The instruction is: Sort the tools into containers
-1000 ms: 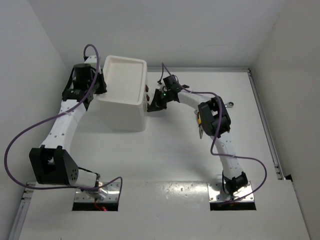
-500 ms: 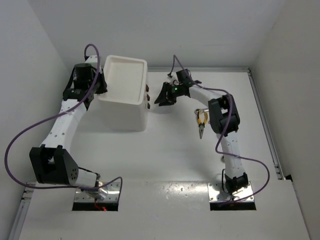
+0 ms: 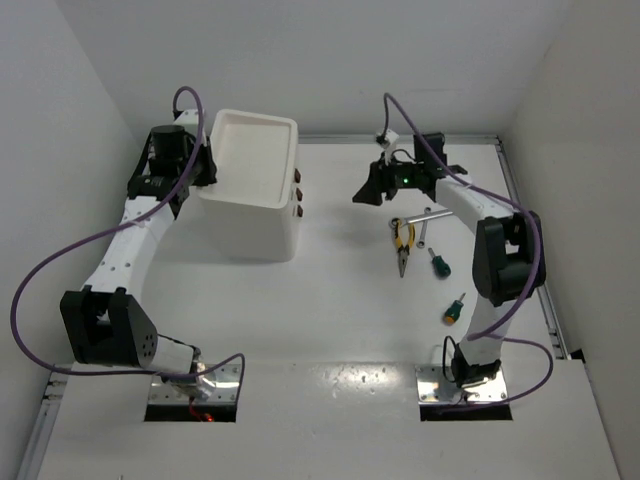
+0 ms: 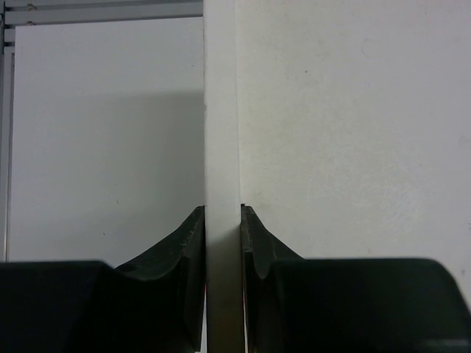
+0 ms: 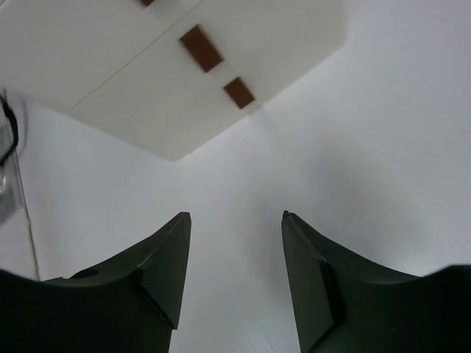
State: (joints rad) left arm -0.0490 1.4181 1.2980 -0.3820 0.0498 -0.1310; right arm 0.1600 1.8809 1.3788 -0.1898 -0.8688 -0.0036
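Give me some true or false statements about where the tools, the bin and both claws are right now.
1. The left claw grips the bin's rim. True.
2. The pliers lie on the table, right of the bin in the top view. True.
3. The right claw holds the pliers. False: it is open and empty.
4. Both screwdrivers are inside the bin. False: the screwdrivers lie on the table near the pliers.

White table (image 3: pixel 330 300), metal rail (image 3: pixel 335 138) along its far edge, plain white walls (image 3: pixel 60 90) around
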